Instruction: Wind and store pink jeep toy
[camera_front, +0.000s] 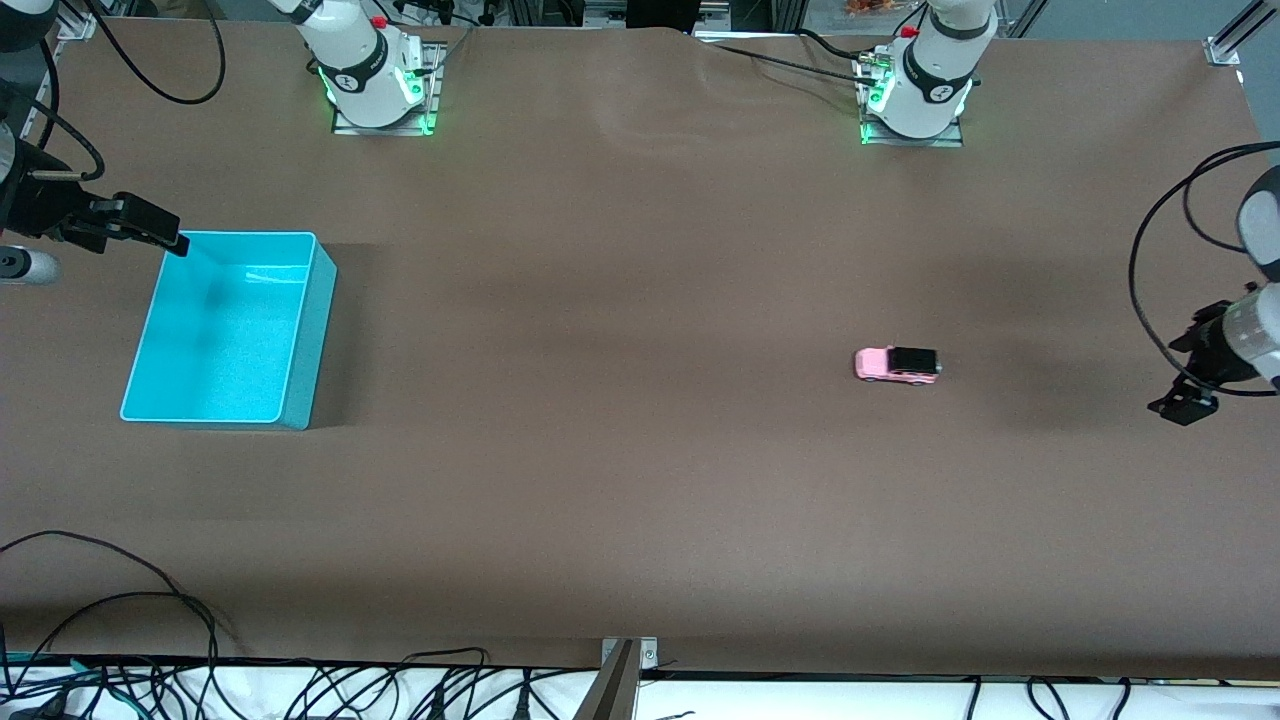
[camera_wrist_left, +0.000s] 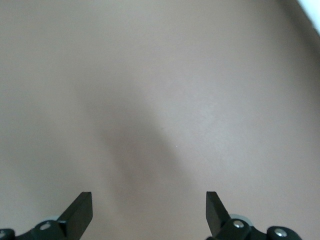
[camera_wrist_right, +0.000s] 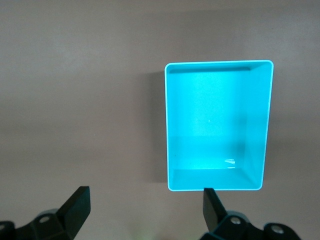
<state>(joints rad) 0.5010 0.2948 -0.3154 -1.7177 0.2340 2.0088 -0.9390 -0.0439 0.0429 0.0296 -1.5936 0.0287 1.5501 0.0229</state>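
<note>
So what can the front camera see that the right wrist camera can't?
Only the front view shows the pink jeep toy on the table toward the left arm's end, plus the left tool moving open over bare table. Only the right wrist view looks straight down into the cyan bin, which holds nothing. Both show the bin, the brown table and the open right tool.

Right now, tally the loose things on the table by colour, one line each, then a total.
Pink: 1, the pink jeep toy
Cyan: 1, the cyan bin
Total: 2
</note>
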